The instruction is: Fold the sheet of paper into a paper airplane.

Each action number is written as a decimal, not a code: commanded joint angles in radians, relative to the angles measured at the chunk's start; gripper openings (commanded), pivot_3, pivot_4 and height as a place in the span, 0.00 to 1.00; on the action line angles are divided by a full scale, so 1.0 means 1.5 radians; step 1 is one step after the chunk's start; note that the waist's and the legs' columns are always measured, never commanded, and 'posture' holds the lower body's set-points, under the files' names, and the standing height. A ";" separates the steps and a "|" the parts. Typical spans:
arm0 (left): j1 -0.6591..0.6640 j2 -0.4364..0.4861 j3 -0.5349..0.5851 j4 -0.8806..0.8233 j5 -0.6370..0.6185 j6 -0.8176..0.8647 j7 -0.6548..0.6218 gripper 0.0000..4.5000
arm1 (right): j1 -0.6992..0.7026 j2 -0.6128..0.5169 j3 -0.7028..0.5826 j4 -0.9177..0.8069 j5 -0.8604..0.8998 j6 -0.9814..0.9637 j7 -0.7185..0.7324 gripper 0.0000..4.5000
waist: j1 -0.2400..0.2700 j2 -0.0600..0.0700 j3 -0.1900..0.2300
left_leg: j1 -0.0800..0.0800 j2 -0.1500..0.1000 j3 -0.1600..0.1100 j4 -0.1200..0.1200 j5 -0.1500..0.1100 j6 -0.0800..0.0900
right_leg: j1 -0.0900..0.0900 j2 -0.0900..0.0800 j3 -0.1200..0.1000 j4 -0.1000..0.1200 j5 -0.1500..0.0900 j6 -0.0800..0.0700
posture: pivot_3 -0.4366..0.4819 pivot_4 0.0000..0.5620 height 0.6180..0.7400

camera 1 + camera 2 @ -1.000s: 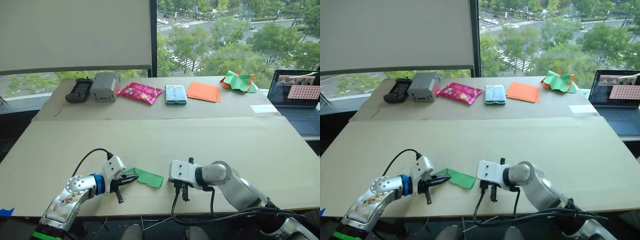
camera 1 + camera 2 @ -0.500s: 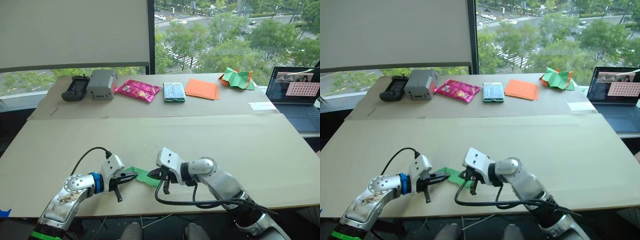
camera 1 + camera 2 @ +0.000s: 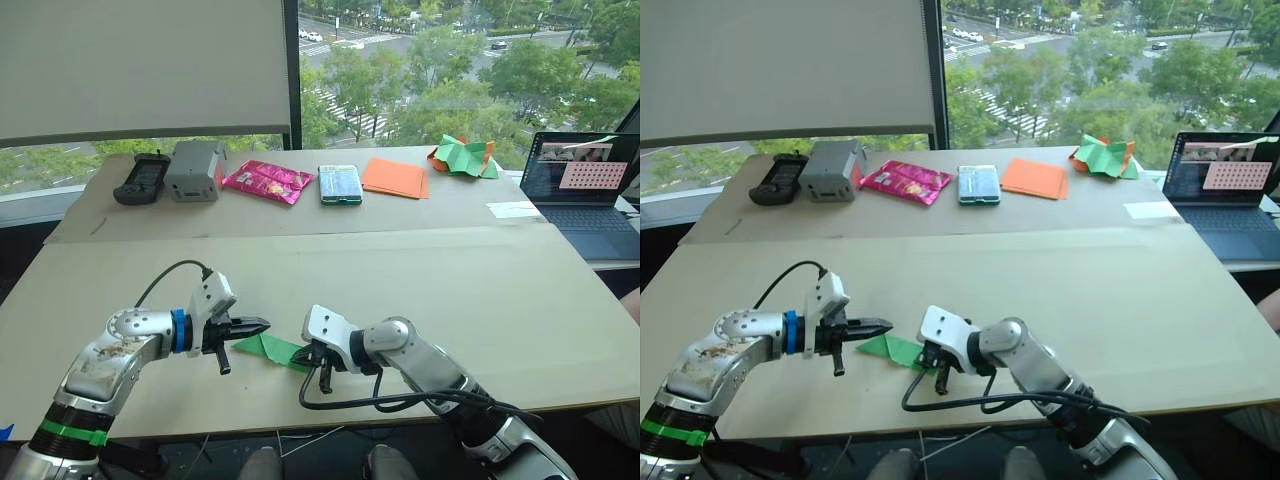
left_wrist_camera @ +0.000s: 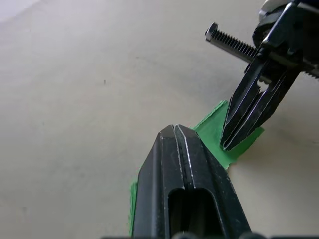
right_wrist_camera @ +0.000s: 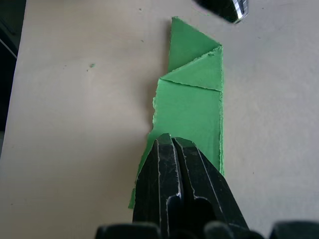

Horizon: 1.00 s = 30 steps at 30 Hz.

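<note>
On the tan bench [image 3: 420, 290] by the window, we find the sheet of paper [image 3: 272, 349] lying flat near the front edge, folded to a point. Our left pincer [image 3: 262, 325] is clenched and empty, its tip just above the pointed end at 9 o'clock. Our right pincer [image 5: 172, 142] is clenched, its tips pressing on the paper's 3 o'clock end.
</note>
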 commanded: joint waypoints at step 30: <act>-0.034 -0.029 -0.148 0.241 0.200 -0.238 -0.120 0.00 | -0.005 -0.006 0.041 0.056 -0.044 0.043 -0.037 0.02 | -0.006 0.001 -0.003 | 0.004 0.001 -0.001 -0.001 0.000 0.000 | 0.001 0.002 0.001 0.002 0.000 0.000 | 0.48 0.27 0.72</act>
